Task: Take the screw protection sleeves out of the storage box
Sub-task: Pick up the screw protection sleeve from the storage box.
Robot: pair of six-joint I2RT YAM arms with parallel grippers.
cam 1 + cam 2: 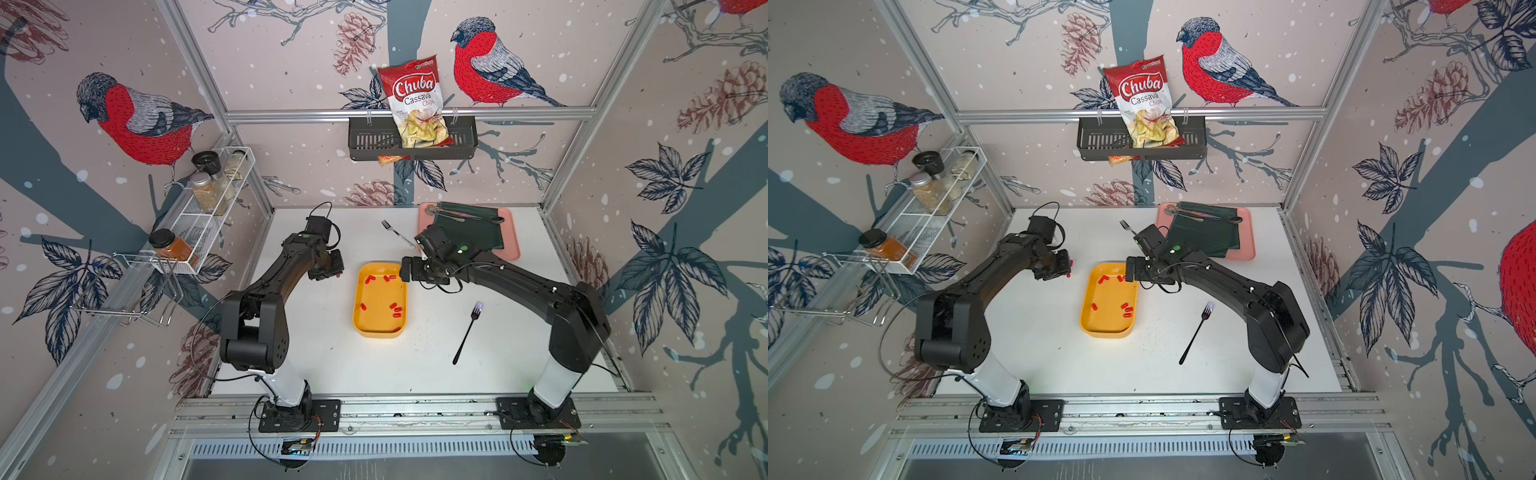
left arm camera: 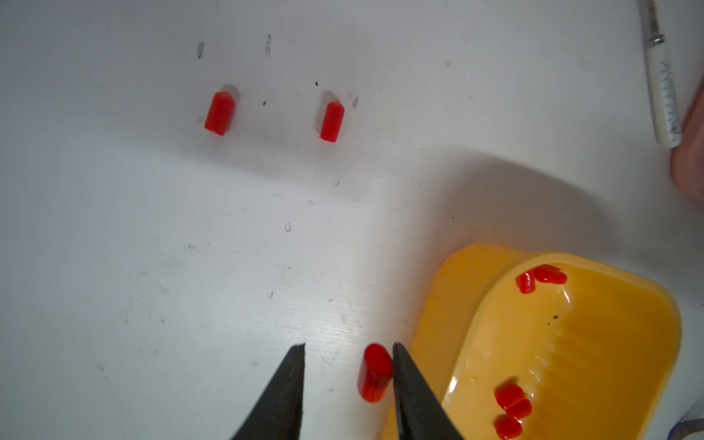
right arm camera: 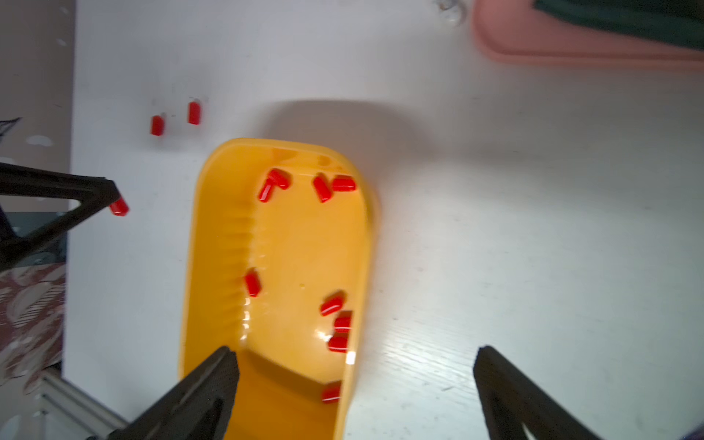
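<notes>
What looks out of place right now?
Nothing spilled or damaged. One sleeve rests against a finger of the open left gripper, outside the box, possibly stuck. A silver fork and a dark fork lie loose on the table, off the pink tray.

— Do the top views show the fingertips of the left gripper (image 2: pixel 348 344)?
— No, its own wrist covers them. One screw protection sleeve (image 1: pixel 338 275) just peeks out beside it.
— And the storage box (image 1: pixel 378 297)?
— From above, the right gripper (image 3: pixel 354 348) hides its far corner. Both wrist views cut part of it off at the frame edge.
— The silver fork (image 1: pixel 395 233)?
— Its handle end vanishes behind the right arm.
— The pink tray (image 3: pixel 571 49)?
— Blurred and cropped in the right wrist view. The cutlery (image 1: pixel 457 215) on it is too small to name.
</notes>
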